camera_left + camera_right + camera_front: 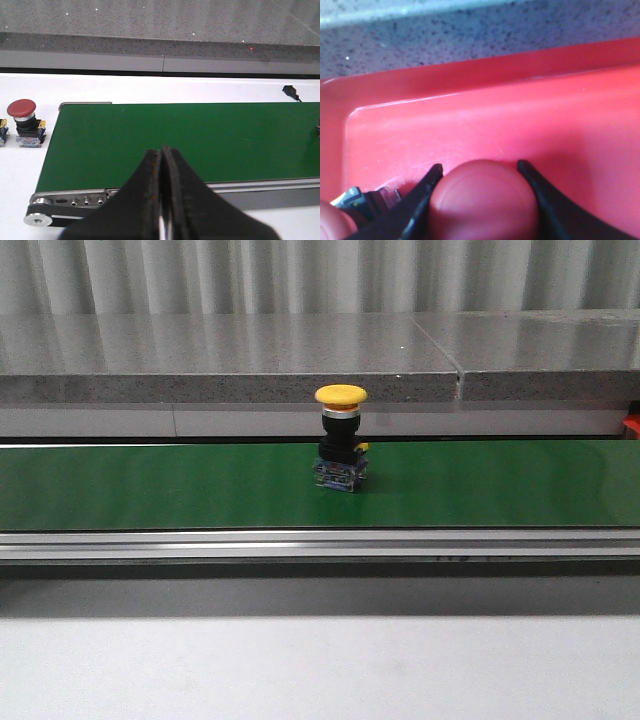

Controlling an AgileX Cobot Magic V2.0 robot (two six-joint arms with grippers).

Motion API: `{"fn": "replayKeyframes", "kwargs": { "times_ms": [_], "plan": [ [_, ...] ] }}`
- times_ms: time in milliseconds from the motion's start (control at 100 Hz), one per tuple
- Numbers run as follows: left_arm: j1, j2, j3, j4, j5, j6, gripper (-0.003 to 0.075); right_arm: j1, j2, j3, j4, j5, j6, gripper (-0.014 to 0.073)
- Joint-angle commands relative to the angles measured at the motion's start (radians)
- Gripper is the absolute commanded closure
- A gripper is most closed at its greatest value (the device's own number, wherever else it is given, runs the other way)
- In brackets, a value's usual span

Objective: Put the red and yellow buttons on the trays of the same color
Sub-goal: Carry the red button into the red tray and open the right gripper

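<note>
Front view: yellow button (340, 437) stands upright on the green conveyor belt (150, 485), roughly mid-belt, yellow mushroom cap on top, black body, clear/blue contact block at the base. No arm or gripper shows in this view. Grey stone ledge (230, 360) runs behind the belt, aluminium rail (320, 543) along its near edge, white tabletop (320, 670) in the foreground. Small bit of red at the far right edge, behind the belt's far edge, too little to identify

Left wrist view: left gripper (161, 155) hangs over the near edge of the belt, its two black fingers pressed together with nothing between them. A red button (23, 122) stands upright on the white tabletop just off the belt end, apart from the gripper. Part of another contact block peeks in at the frame edge beside it. Belt roller and end bracket (55, 207) show near the fingers. Small black connector (291, 91) lies on the white surface beyond the belt

Right wrist view: right gripper (480, 172) has its fingers clamped either side of a red button cap (482, 197), over the red tray (485, 125). Whether the button base touches the tray floor is hidden. Another red cap (332, 222) with a contact block sits in the tray just beside the held one
</note>
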Motion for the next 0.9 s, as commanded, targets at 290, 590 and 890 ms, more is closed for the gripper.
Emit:
{"fn": "replayKeyframes", "kwargs": {
  "times_ms": [290, 590, 890],
  "plan": [
    [-0.007, 0.004, -0.028, -0.015, -0.078, -0.007, 0.0741, -0.007, -0.079, -0.034, 0.011, -0.063, -0.001, -0.0011],
    [-0.007, 0.004, -0.028, -0.015, -0.078, -0.007, 0.0741, -0.050, -0.182, -0.034, 0.017, -0.038, -0.001, -0.0010],
    [-0.007, 0.004, -0.028, -0.015, -0.078, -0.007, 0.0741, -0.068, -0.313, -0.034, 0.079, 0.126, -0.009, -0.0008]
  ]
}}
